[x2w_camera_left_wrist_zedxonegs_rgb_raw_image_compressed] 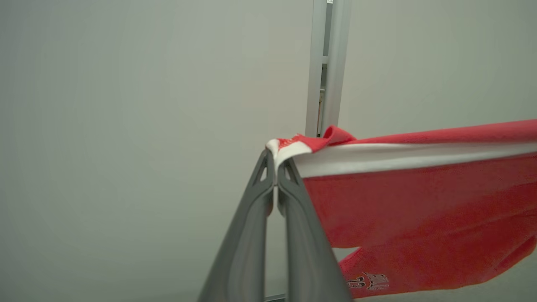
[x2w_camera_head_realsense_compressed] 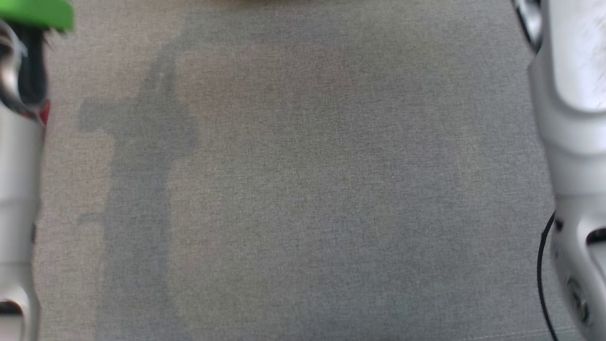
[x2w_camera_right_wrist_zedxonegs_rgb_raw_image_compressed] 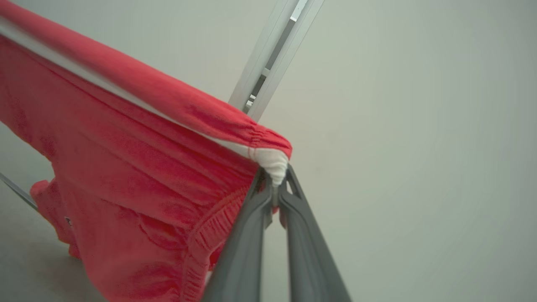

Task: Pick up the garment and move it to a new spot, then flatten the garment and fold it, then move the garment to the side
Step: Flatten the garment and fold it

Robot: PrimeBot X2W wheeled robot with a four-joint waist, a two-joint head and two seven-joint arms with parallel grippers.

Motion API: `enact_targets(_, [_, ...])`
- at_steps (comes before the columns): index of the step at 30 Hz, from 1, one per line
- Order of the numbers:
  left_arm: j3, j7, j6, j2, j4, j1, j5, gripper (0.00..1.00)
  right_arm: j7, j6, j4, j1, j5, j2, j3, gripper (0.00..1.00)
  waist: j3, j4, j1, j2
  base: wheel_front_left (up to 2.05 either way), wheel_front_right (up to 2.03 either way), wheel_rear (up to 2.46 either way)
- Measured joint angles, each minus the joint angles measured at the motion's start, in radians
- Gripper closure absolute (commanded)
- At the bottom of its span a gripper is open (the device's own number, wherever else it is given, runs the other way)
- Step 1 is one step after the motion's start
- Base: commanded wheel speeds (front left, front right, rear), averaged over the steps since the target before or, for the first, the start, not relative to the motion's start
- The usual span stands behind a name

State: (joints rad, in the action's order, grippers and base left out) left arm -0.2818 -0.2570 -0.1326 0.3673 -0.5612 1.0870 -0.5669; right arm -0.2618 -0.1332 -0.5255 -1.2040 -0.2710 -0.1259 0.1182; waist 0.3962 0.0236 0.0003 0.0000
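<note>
The garment (x2w_camera_left_wrist_zedxonegs_rgb_raw_image_compressed: 411, 209) is red with a white side stripe and a small dark print near its lower edge. It hangs stretched in the air between my two grippers. My left gripper (x2w_camera_left_wrist_zedxonegs_rgb_raw_image_compressed: 275, 165) is shut on one end of the stripe, the cloth running off to the right. In the right wrist view the garment (x2w_camera_right_wrist_zedxonegs_rgb_raw_image_compressed: 126, 176) spreads to the left, and my right gripper (x2w_camera_right_wrist_zedxonegs_rgb_raw_image_compressed: 277, 178) is shut on the other white end. A sliver of red garment (x2w_camera_head_realsense_compressed: 44, 112) peeks out beside my left arm in the head view.
Below lies a grey fabric-covered table (x2w_camera_head_realsense_compressed: 303, 189) with the arms' shadows on it. Pale forearms stand at both side edges, the left (x2w_camera_head_realsense_compressed: 16, 189) and the right (x2w_camera_head_realsense_compressed: 573, 142). A green object (x2w_camera_head_realsense_compressed: 38, 13) sits at the top left. A metal post (x2w_camera_left_wrist_zedxonegs_rgb_raw_image_compressed: 327, 63) rises against a plain wall.
</note>
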Motion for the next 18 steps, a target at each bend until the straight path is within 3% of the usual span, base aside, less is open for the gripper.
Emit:
enact_targets(7, [0.061, -0.004, -0.002, -0.042, -0.062, -0.338, -0.075, 1.0, -0.003, -0.003, 0.0, 0.33, 0.049, 0.041, 0.072, 1.0, -0.032, 0.012, 0.0, 0.0, 0.0, 0.0, 0.0])
enact_targets(12, [0.084, -0.004, -0.002, -0.122, -0.086, -0.594, -0.081, 1.0, -0.003, -0.003, 0.009, 0.582, 0.115, 0.046, 0.097, 1.0, -0.064, 0.013, -0.0002, 0.0, 0.0, 0.0, 0.0])
enact_targets(18, [0.124, -0.004, -0.002, -0.206, -0.095, -0.793, -0.064, 1.0, -0.002, -0.002, 0.047, 0.793, 0.18, 0.047, 0.095, 1.0, -0.123, 0.021, -0.0003, 0.0, 0.0, 0.0, 0.0])
